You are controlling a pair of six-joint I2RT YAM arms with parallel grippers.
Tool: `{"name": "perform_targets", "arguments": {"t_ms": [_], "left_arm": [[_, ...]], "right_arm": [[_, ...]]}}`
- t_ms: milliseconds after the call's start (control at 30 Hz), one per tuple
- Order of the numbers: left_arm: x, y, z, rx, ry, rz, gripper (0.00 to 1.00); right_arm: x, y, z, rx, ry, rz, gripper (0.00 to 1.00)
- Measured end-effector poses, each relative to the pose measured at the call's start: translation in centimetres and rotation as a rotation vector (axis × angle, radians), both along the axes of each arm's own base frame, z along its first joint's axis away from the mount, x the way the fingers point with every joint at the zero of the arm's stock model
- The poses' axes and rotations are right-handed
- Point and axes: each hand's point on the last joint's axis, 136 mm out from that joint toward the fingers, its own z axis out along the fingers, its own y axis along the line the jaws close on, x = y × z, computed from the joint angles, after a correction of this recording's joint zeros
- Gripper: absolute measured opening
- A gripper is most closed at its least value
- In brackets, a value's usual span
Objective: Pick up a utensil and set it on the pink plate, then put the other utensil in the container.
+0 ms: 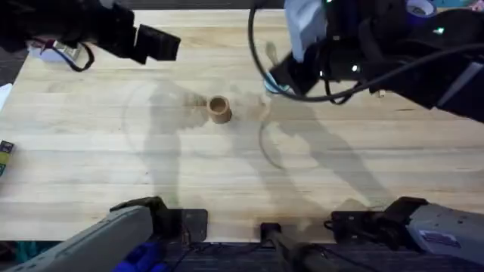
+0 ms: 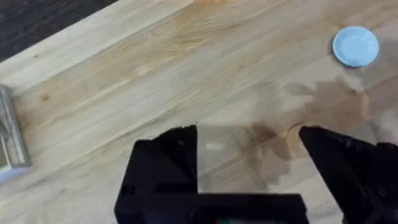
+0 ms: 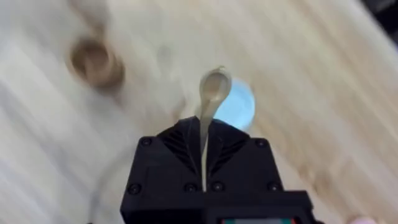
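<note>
The right gripper (image 3: pixel 203 155) is clamped on the wooden spoon (image 3: pixel 211 93), whose handle runs between the fingers, bowl sticking out above the light-blue plate (image 3: pixel 244 102). The wooden cup (image 1: pixel 219 109) stands upright mid-table, off to the side. The left gripper (image 2: pixel 249 140) hangs over bare wooden table (image 2: pixel 155 68), fingers apart, holding nothing.

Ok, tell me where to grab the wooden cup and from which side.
The cup stands upright, mouth up, with a round wall. I'd come straight down from above and close across the outer wall, just under the rim.
</note>
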Motion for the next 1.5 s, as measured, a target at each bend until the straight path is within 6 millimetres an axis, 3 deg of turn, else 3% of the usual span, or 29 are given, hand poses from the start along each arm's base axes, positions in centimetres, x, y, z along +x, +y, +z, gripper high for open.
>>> {"name": "perform_targets", "arguments": {"t_ms": [133,300,667,1133,1333,1500], "left_arm": [[-0.6,0.7,0.4,-0.002,-0.042,-0.101,0.991],[-1.8,1.1,0.7,-0.053,-0.102,-0.248,0.992],[-2.3,-0.2,-3.2,-0.222,-0.125,-0.549,0.993],[-0.7,-0.1,-9.3,-0.316,-0.144,-0.703,0.992],[-0.9,-0.3,-10.7,-0.318,-0.163,-0.759,0.993],[-0.8,-0.3,-11.5,-0.315,-0.171,-0.783,0.992]], "right_arm": [[1.6,2.0,3.2,0.185,-0.069,0.021,0.032],[2.4,3.3,5.8,0.299,-0.133,0.051,0.032],[2.8,5.3,9.2,0.494,-0.162,0.074,0.033],[4.6,9.4,6.4,0.581,-0.128,0.205,0.033],[3.9,10.6,5.2,0.589,-0.092,0.293,0.033],[2.6,11.4,5.8,0.584,-0.137,0.427,0.033]]}}
